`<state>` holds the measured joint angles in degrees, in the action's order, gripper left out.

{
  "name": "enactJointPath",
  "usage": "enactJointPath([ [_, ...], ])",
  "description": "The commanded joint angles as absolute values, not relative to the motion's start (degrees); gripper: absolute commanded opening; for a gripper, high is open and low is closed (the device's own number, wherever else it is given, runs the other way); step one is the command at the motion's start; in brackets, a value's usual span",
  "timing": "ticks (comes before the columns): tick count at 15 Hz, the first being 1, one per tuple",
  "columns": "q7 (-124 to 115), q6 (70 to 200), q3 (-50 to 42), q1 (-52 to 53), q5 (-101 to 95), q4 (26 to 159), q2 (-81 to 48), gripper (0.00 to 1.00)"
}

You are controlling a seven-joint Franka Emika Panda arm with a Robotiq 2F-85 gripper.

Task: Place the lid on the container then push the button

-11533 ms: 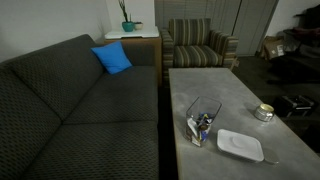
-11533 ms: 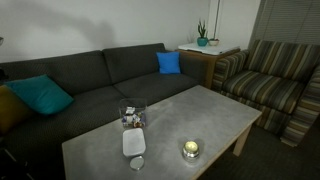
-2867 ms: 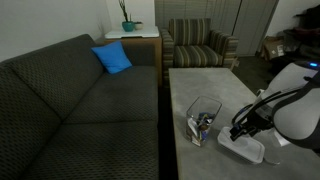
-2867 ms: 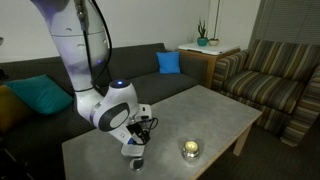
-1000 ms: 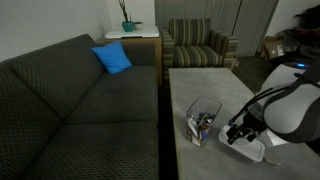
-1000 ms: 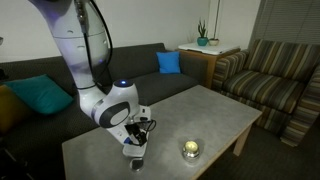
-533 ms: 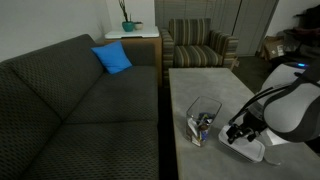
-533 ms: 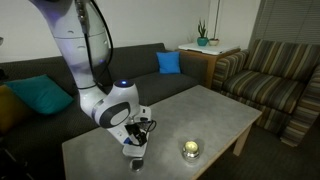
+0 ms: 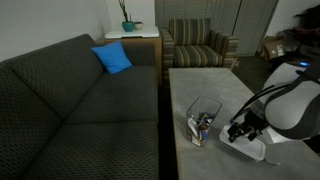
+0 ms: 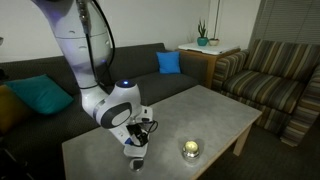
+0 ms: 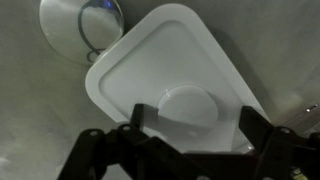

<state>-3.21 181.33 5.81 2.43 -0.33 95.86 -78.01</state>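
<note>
Since a few seconds earlier the white arm had sunk much lower over the counter [image 9: 200, 85] and then nearly stopped; across the last second nothing else had shifted. From left to right in an exterior view: a dark sofa ran along the counter's long edge; the container [image 9: 203, 118], clear and uncovered, stood just inside that edge; the hand [image 9: 238, 131] hung just beside it; the lid [image 9: 255, 152] lay flat on the counter beneath the hand. In the wrist view the small grey disc [image 11: 82, 20] sat at upper left, just off the lid's corner; the hand's two fingers [image 11: 140, 112] were spread wide, one either side of the raised oval at the lid's middle, gripping nothing. The approach looked finished and closing on the lid seemed the step in hand; the lid was not yet lifted, the container not covered, the button not pressed. In an exterior view [image 10: 138, 135] the hand stood left, the round silvery candle jar sat to its right, well apart; beyond it the counter lay bare. The container's place near the sofa-side edge meant a careless nudge might tip it off; the carry to it would be short.
</note>
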Motion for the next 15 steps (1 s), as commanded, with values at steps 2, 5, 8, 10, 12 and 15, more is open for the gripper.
enactJointPath([
  [2, -1.7, 181.0, 7.3, 0.3, -0.1, 95.4, -78.4, 0.67],
  [5, -1.5, 181.1, 7.5, -0.1, -0.2, 95.5, -78.0, 0.46],
  [8, -1.4, 181.3, 8.1, -0.5, -0.3, 95.8, -77.6, 0.29],
  [10, -1.3, 181.4, 8.3, -0.7, -0.3, 96.5, -77.1, 0.29],
  [12, -1.2, 181.8, 8.3, -0.5, -0.4, 97.5, -76.1, 0.29],
  [15, -0.5, 181.0, 6.7, 1.0, -1.2, 101.3, -72.0, 0.29],
])
